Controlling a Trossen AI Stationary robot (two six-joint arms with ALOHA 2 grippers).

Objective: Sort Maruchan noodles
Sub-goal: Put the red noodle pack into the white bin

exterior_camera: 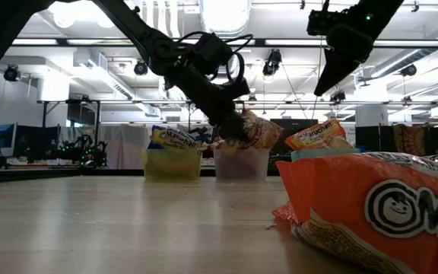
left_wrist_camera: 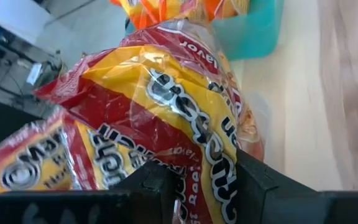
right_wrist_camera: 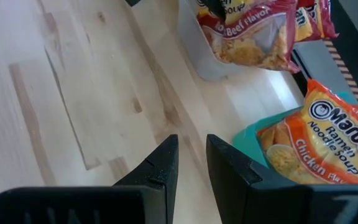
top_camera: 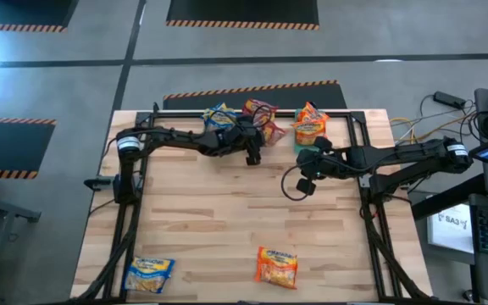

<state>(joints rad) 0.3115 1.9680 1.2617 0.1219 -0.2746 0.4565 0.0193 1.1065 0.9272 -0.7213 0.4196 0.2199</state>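
Note:
My left gripper (top_camera: 253, 151) is at the far middle of the table, shut on a red-and-yellow Maruchan packet (left_wrist_camera: 166, 112) at the clear bin (exterior_camera: 242, 164). A blue packet (exterior_camera: 172, 138) sticks out of the yellow bin (exterior_camera: 172, 164). Orange packets (top_camera: 310, 125) stand in the green bin (right_wrist_camera: 253, 134). My right gripper (right_wrist_camera: 191, 165) hangs partly open and empty over bare wood, just on the near side of the green bin. Close to the near edge, a blue packet (top_camera: 148, 275) and an orange packet (top_camera: 276, 267) lie flat. My left gripper pinches the red packet (left_wrist_camera: 194, 186) between its two fingers (left_wrist_camera: 148, 183); which end they have cannot be told. It comes slanting down from the left (exterior_camera: 230, 122). The packet stands tilted, its lower part in the clear bin (right_wrist_camera: 210, 62).
The three bins stand in a row along the far edge. Dark frame rails (top_camera: 367, 220) run down both sides of the table. The wide middle of the wooden top (top_camera: 244, 212) is bare. In the low view the orange packet (exterior_camera: 379, 209) fills the near right.

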